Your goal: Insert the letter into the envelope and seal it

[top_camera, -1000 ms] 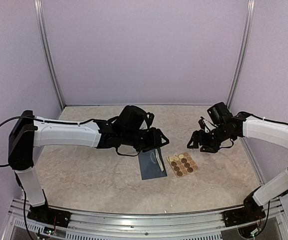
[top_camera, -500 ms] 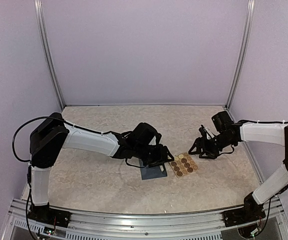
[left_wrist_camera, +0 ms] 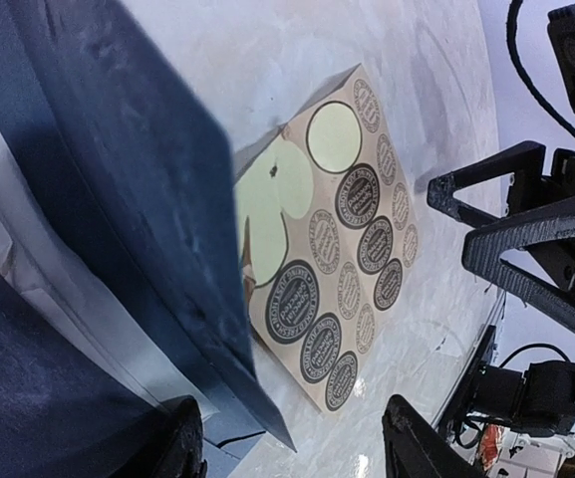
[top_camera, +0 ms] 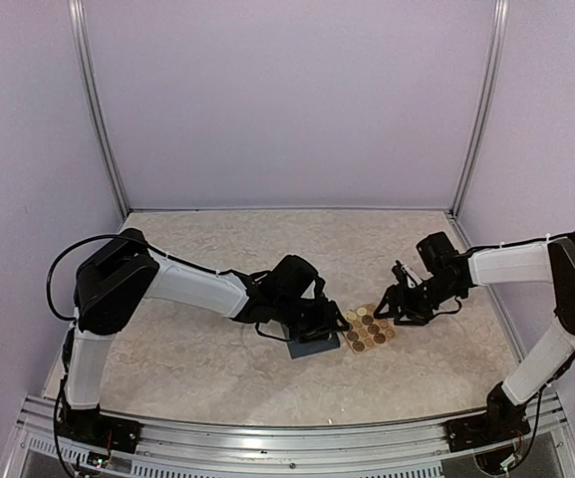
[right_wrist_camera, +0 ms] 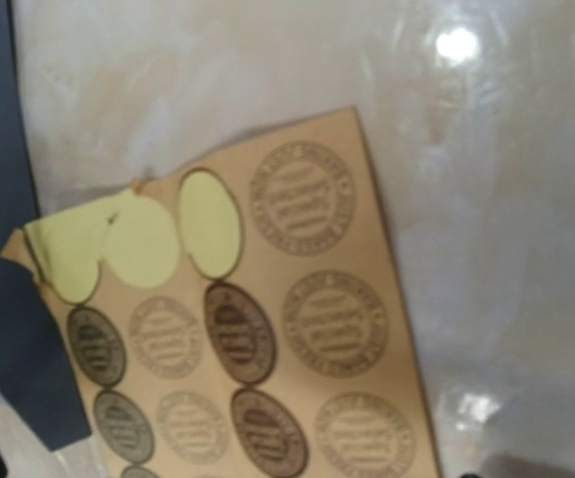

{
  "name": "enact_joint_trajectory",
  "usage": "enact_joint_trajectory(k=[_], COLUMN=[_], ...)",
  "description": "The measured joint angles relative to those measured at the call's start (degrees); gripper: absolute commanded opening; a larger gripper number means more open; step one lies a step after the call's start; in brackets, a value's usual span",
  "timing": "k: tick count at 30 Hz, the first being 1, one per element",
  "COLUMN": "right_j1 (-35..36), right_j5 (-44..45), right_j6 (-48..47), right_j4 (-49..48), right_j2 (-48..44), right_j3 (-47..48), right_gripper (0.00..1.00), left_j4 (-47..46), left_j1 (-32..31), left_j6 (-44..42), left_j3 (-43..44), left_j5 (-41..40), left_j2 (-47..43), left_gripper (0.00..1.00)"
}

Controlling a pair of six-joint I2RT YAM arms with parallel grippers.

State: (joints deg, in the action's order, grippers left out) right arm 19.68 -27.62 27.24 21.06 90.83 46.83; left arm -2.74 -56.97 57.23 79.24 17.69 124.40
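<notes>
So in the top view the envelope (top_camera: 310,348) is lying flat on the table (top_camera: 197,368), a bit toward 6 o'clock from the middle, with the left arm reaching in from 9 o'clock and covering its 12 o'clock edge. The left gripper (left_wrist_camera: 289,413) is right down at it, fingers spread apart and not pinching anything. One finger sits by the blue paper and the envelope's pointed corner pokes into the gap between them. There's a pale strip running along the blue paper in the left wrist view, which might be the letter, but honestly I can't tell from that angle. The sticker sheet (top_camera: 367,327) is right up against the envelope at its 2 o'clock, and a few stickers at its far corner are peeled off, leaving pale yellow-green spots. The right gripper (left_wrist_camera: 451,219) hangs just past the sheet at its 2 o'clock, fingers parted, nothing in them.
</notes>
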Motion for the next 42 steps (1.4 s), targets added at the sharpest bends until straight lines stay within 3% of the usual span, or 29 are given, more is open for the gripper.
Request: enact_joint_trajectory(k=[8,14,22,27,34,42], right_j1=[-0.2,0.4,3.8,4.2,4.2,4.2], right_j5=[-0.4,-3.8,-7.7,-6.3,-2.3,-1.4], right_j6=[-0.9,-1.7,-1.9,-0.2,3.5,4.4], right_j4=[-1.6,-3.1,-3.9,-3.4,-3.1,-3.1], right_j2=[2.3,3.5,4.7,4.5,3.7,4.3], right_j3=[0.0,0.0,0.1,0.5,0.5,0.7], right_gripper=[0.68,0.67,0.66,0.65,0.61,0.49], left_j4=[-0.1,1.4,9.4,14.7,8.7,5.1], left_j1=[0.4,2.3,7.9,5.9,0.0,0.4], left_j6=[0.8,-0.3,-3.1,-4.2,-2.2,0.0], left_j3=[0.0,-2.6,-8.3,-7.6,-3.9,-1.9], left_j5=[-1.7,-6.3,-15.8,-20.9,-16.1,-10.3], left_j2=[0.2,-1.9,-9.1,-13.7,-16.8,-7.7], left_gripper=[0.46,0.43,0.47,0.52,0.52,0.51])
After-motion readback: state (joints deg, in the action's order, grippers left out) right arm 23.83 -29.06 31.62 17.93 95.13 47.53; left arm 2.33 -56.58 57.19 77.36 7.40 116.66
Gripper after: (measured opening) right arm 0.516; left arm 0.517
